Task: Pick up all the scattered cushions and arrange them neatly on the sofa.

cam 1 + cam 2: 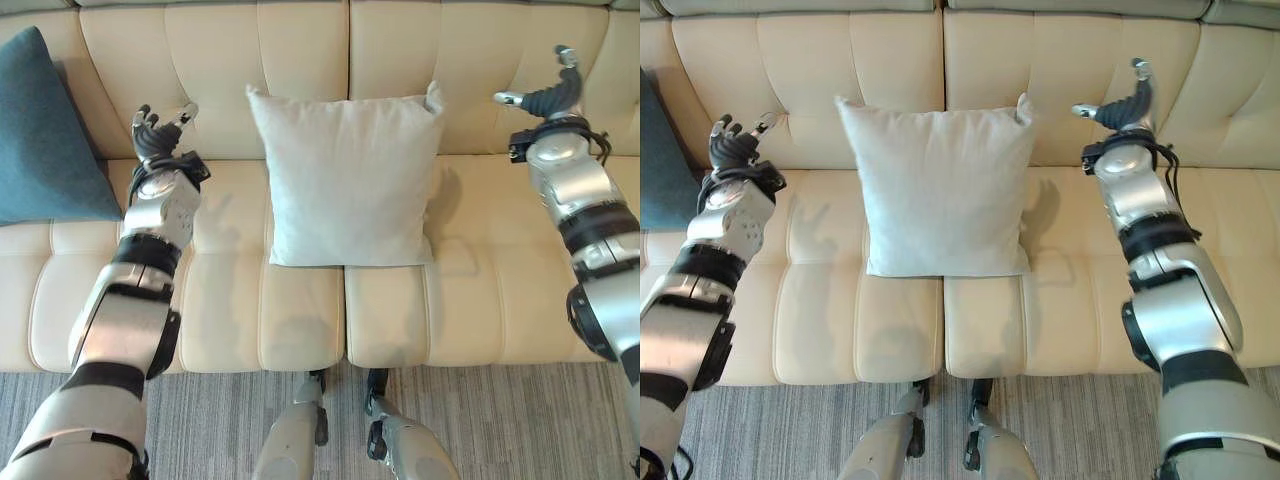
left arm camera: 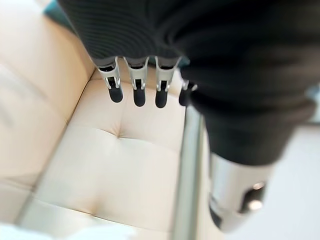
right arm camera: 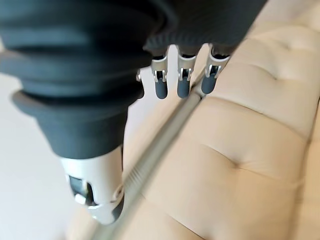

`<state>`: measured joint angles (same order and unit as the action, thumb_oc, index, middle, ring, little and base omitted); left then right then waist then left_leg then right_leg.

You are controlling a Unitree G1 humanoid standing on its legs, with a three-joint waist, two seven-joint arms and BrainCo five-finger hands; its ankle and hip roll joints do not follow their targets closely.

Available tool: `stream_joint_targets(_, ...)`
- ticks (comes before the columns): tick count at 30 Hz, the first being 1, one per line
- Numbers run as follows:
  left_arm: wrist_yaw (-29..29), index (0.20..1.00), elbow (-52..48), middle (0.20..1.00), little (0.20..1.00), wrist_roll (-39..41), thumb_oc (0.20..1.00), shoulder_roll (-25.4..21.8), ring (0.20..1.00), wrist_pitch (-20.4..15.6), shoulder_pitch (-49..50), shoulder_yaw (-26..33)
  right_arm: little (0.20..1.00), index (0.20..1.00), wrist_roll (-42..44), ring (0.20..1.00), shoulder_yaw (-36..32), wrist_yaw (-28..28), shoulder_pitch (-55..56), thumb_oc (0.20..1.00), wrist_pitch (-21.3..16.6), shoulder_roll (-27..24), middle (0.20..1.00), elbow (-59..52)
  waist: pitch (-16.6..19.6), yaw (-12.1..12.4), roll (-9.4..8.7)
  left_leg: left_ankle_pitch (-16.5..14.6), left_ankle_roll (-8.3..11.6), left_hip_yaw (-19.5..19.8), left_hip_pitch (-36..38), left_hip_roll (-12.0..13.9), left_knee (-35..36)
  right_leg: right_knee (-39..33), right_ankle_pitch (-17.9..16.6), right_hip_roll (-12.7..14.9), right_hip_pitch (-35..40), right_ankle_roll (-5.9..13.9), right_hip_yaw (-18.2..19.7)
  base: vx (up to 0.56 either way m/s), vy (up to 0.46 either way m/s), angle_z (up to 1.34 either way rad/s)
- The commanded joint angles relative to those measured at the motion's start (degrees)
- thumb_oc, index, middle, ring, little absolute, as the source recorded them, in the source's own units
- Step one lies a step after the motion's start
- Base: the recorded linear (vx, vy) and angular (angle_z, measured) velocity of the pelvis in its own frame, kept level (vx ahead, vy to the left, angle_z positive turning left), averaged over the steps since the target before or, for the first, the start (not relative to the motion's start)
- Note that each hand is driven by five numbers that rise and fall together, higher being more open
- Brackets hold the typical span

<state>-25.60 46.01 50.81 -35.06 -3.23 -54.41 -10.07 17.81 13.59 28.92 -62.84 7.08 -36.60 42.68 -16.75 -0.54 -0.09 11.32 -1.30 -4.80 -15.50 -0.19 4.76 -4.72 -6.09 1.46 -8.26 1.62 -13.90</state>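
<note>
Leaning upright mid-sofa (image 1: 480, 300), the pale cushion (image 1: 345, 180) looks soft and light, best gripped by its side edges; left hand (image 1: 155, 135) and right hand (image 1: 550, 95) are spread, empty.

White cushion (image 1: 345, 180), teal cushion (image 1: 45, 130) upright on sofa (image 1: 480, 300)

The cream leather-look sofa (image 1: 230, 300) has a smooth, softly shining skin, stitched into padded panels with dimpled tufts. The square pale grey cloth cushion (image 1: 345, 180) leaning on its backrest is matt, with a fine, slightly rough weave and soft creases. The dark teal cloth cushion (image 1: 45, 135) at the sofa's left end looks matt and felt-like. The grey carpet floor (image 1: 220, 410) shows a short, streaked, rough pile. The left hand (image 1: 160, 135) and right hand (image 1: 550, 95) have silver fingers (image 2: 137, 75) of glossy metal look with matt dark rubbery tips, under a dark ribbed matt cover.
</note>
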Motion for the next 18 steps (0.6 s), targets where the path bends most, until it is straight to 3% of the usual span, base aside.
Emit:
stream_joint_targets(1, 1.7, 1.000, -1.1, 1.000, 1.000, -3.0, 1.000, -4.1, 1.000, -3.5, 4.3, 2.6, 1.000, 1.000, 7.0, 1.000, -5.5, 4.0, 7.4, 1.000, -8.5, -0.9, 1.000, -1.5, 1.7, 0.7, -1.07, -10.1, 3.75, -1.7, 6.4, -0.6, 0.2, -0.3, 6.1, 3.6, 0.6, 5.59, 1.9, 0.05, 0.015, 0.03)
stream_joint_targets(3, 1.6, 1.000, -4.2, 1.000, 1.000, -6.3, 1.000, -4.9, 1.000, -3.3, 8.9, 4.0, 1.000, 1.000, 8.7, 1.000, -8.3, 4.0, 11.3, 1.000, -10.2, -0.1, 1.000, -3.1, 2.4, 0.7, -1.04, -10.5, 3.61, -1.9, 7.0, -0.7, 0.2, -0.3, 6.3, 3.7, 1.1, 5.57, 2.0, 0.05, 0.021, -0.03)
stream_joint_targets(4, 2.5, 1.000, -8.0, 1.000, 1.000, -13.1, 1.000, -6.4, 1.000, -2.0, 17.0, 6.5, 1.000, 1.000, 11.0, 1.000, -11.7, 1.0, 19.1, 1.000, -11.2, 1.1, 1.000, -5.7, 2.5, 0.8, -1.05, -11.1, 3.49, -2.1, 8.2, -0.7, 0.2, -0.3, 6.6, 3.7, 2.2, 5.59, 2.0, 0.04, 0.018, -0.09)
stream_joint_targets(5, 2.5, 1.000, -8.4, 1.000, 1.000, -13.3, 1.000, -6.4, 1.000, -1.9, 17.4, 6.6, 1.000, 1.000, 10.9, 1.000, -11.8, 1.0, 19.5, 1.000, -11.1, 1.2, 1.000, -5.9, 2.7, 0.8, -1.10, -10.9, 3.46, -2.1, 8.1, -0.7, 0.2, -0.3, 6.4, 3.7, 2.1, 5.57, 2.0, 0.04, 0.020, -0.11)
stream_joint_targets(7, 6.1, 1.000, -14.2, 1.000, 1.000, -21.5, 1.000, -3.6, 1.000, 0.6, 33.7, 11.3, 1.000, 1.000, 9.9, 1.000, -15.9, -6.5, 35.0, 1.000, -9.6, 3.3, 1.000, -9.8, 4.0, 0.7, -1.37, -11.8, 3.26, -2.9, 9.9, -0.7, 0.2, -0.3, 6.6, 3.7, 3.6, 5.69, 2.1, 0.02, 0.018, -0.12)
stream_joint_targets(10, 7.6, 1.000, -15.8, 1.000, 1.000, -23.8, 1.000, -0.7, 1.000, 1.5, 40.4, 13.7, 1.000, 1.000, 5.2, 1.000, -17.0, -9.1, 42.0, 1.000, -8.1, 3.8, 1.000, -11.1, 4.9, 0.6, -1.39, -11.8, 3.14, -2.9, 10.3, -0.7, 0.2, -0.3, 6.5, 3.8, 4.0, 5.77, 2.1, -0.02, 0.003, -0.12)
stream_joint_targets(11, 9.7, 1.000, -16.9, 1.000, 1.000, -25.8, 1.000, 2.0, 1.000, 2.1, 46.8, 15.9, 1.000, 1.000, 0.6, 1.000, -18.2, -11.4, 49.3, 1.000, -6.5, 5.2, 1.000, -12.5, 5.2, 0.5, -1.25, -12.1, 3.08, -2.9, 11.1, -0.7, 0.2, -0.3, 6.7, 3.8, 4.8, 5.86, 2.0, -0.02, 0.013, -0.10)
stream_joint_targets(18, 13.2, 1.000, -5.9, 1.000, 1.000, -30.3, 1.000, 11.3, 1.000, 5.1, 55.9, 18.3, 1.000, 1.000, -9.4, 1.000, -17.5, -15.7, 61.8, 1.000, -2.9, 11.5, 1.000, -5.4, 7.0, 0.5, -1.01, -12.3, 2.90, -2.8, 12.2, -0.8, 0.2, -0.3, 6.5, 4.1, 6.1, 6.04, 1.2, -0.06, 0.022, -0.07)
